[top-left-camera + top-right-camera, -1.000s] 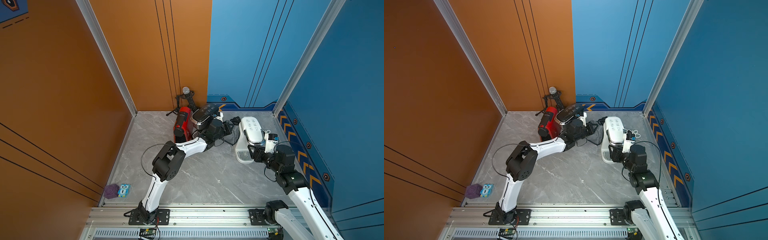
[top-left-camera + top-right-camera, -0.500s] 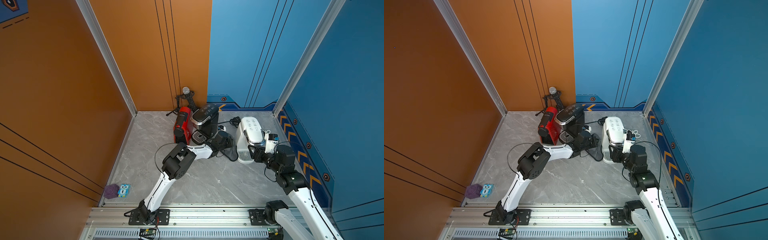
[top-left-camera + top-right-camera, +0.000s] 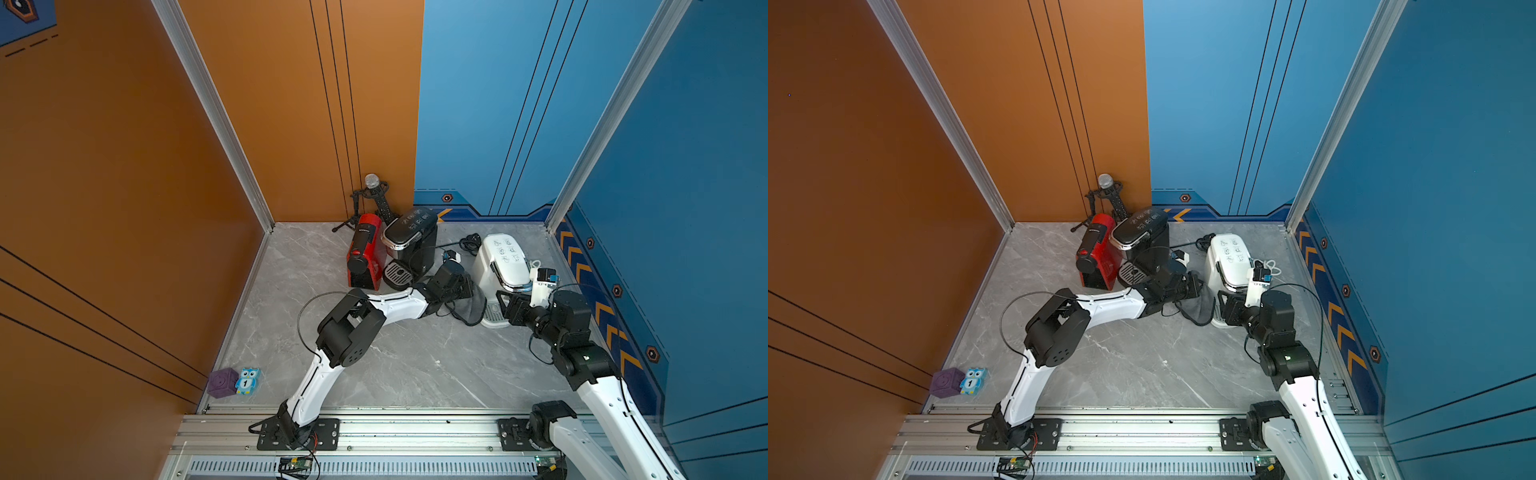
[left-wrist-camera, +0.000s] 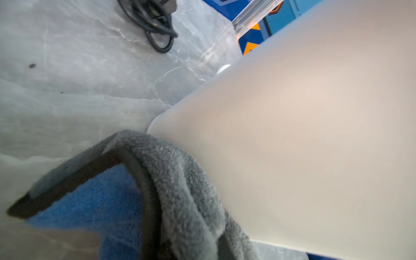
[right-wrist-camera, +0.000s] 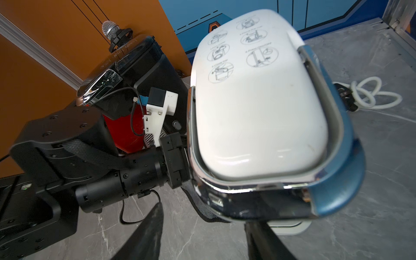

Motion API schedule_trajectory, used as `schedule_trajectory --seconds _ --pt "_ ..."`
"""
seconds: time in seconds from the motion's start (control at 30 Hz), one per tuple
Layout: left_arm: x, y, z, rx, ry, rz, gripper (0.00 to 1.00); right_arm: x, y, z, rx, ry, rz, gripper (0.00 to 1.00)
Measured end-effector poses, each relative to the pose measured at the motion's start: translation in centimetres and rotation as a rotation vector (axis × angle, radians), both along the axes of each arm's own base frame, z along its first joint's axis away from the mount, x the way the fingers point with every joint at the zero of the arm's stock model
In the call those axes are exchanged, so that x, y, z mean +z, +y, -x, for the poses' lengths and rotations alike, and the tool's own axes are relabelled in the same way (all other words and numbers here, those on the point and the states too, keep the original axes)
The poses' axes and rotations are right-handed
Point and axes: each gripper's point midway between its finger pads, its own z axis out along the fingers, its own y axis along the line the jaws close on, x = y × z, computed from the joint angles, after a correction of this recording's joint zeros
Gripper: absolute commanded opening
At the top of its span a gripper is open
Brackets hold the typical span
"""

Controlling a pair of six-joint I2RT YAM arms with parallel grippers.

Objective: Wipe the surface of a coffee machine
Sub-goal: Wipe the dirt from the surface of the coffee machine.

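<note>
The white coffee machine stands at the right of the grey floor, in both top views. My left gripper is shut on a grey cloth. The cloth lies against the lower left side of the machine's white body and hangs to the floor. My right gripper is open at the machine's front, by its drip tray. Bare floor shows between its dark fingers, which reach under the machine's head.
A red machine and a black machine stand close to the left arm's wrist. A microphone on a tripod is in the back corner. A black cable and a white cable lie behind the white machine. A purple cube and owl toy sit front left.
My left arm carried the cloth away from the black machine, toward the front and down, to the white machine's left side. The right arm has not moved.
</note>
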Motion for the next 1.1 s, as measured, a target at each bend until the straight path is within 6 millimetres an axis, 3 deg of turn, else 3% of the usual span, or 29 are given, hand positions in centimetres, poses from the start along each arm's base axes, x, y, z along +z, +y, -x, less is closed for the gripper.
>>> schedule_trajectory --seconds 0.23,0.6,0.97,1.1 --pt "6.8 -0.8 -0.4 -0.02 -0.128 0.065 0.0 0.2 0.0 0.1 -0.001 -0.006 -0.001 0.58" --pt "10.1 -0.5 -2.2 0.002 -0.22 0.077 0.0 0.4 0.0 0.2 0.0 -0.013 -0.001 0.58" --pt "17.9 -0.5 -3.8 0.034 -0.341 0.189 0.0 0.3 0.0 0.1 0.0 -0.01 -0.001 0.58" --pt "17.4 -0.7 -4.0 0.035 -0.337 0.191 0.0 0.3 0.0 0.1 0.0 -0.01 0.0 0.58"
